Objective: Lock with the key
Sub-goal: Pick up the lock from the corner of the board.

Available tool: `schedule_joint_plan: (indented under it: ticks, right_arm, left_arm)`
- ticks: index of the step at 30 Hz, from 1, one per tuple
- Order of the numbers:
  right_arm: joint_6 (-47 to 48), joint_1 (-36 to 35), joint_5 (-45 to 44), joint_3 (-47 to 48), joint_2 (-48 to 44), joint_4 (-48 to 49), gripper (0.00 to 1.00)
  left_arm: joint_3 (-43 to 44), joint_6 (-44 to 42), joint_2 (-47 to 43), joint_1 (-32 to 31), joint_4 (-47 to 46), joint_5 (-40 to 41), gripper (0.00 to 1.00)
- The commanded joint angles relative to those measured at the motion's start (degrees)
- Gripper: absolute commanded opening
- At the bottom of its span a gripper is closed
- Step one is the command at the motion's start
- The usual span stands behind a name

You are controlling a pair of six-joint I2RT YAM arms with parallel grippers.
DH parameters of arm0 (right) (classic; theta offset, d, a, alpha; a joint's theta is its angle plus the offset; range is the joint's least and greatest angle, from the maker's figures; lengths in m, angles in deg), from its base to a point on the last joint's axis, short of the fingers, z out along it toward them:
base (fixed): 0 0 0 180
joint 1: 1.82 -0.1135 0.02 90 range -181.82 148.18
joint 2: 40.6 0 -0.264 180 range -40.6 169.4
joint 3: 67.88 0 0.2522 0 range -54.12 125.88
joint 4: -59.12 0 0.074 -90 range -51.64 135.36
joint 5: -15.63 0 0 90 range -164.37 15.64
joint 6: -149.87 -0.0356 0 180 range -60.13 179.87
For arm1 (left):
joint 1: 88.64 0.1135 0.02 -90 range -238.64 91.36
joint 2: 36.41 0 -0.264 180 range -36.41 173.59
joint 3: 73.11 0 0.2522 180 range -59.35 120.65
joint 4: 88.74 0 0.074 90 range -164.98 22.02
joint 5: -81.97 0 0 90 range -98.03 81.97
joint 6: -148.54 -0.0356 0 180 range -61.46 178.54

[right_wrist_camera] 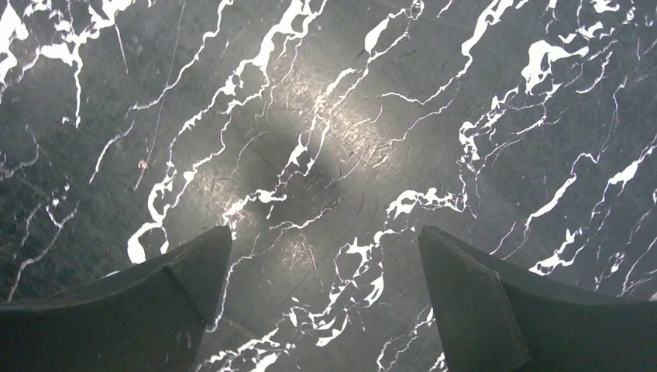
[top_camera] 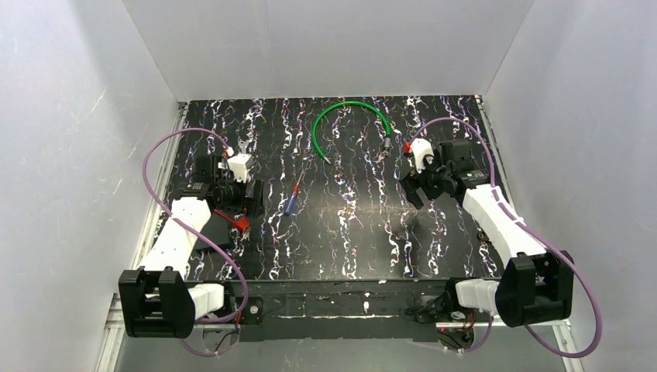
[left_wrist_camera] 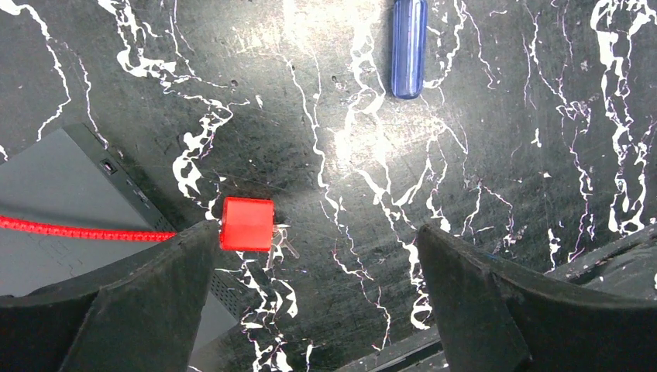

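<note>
A tiny silvery key (left_wrist_camera: 283, 242) lies on the black marbled table, touching the right side of a red block (left_wrist_camera: 246, 223) that has a red cord (left_wrist_camera: 77, 230) running left. My left gripper (left_wrist_camera: 318, 229) is open above the table; its left finger tip is right beside the red block, and the key lies just inside the gap. In the top view the left gripper (top_camera: 249, 203) hangs just above the red block (top_camera: 243, 225). My right gripper (right_wrist_camera: 325, 230) is open and empty over bare table, at the right in the top view (top_camera: 414, 190). The red block is the padlock.
A blue-handled screwdriver (left_wrist_camera: 408, 48) lies beyond the left gripper, also in the top view (top_camera: 292, 202). A flat grey box (left_wrist_camera: 70, 201) sits under the red cord. A green cable (top_camera: 349, 116) curves at the back. White walls enclose the table.
</note>
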Motion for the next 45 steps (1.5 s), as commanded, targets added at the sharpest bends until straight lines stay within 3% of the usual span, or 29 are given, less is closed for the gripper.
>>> schedule_joint_plan:
  ticks: [1,8,13,24,27,35,45]
  right_arm:
    - [11.73,2.34,2.79,6.58,2.72,-11.21,1.00]
    - [33.55,15.83,7.62,16.13,9.07,-28.20,1.00]
    - [50.23,24.97,6.00,19.80,13.41,-39.25,1.00]
    - [70.14,37.87,-1.56,18.85,17.21,-46.31,1.00]
    - [76.24,40.33,-3.58,18.58,18.90,-49.02,0.92]
    - [84.64,44.46,-7.56,15.30,19.65,-45.44,0.90]
    - [85.37,44.64,-8.74,9.62,20.69,-35.50,0.90]
  left_arm:
    - [0.38,-1.96,-0.03,-0.17,1.52,-3.90,0.99]
    - [0.59,-2.29,2.53,-0.34,2.82,-4.46,0.99]
    - [0.20,-3.14,1.61,-0.96,3.11,-6.66,0.99]
    - [0.55,-4.12,1.60,-2.92,3.37,-8.41,0.99]
    - [0.77,-4.18,1.50,-2.94,3.58,-9.44,0.99]
    - [1.08,-4.71,1.39,-3.03,4.25,-11.98,0.99]
    - [2.43,-4.74,2.64,-3.12,5.22,-13.40,0.99]
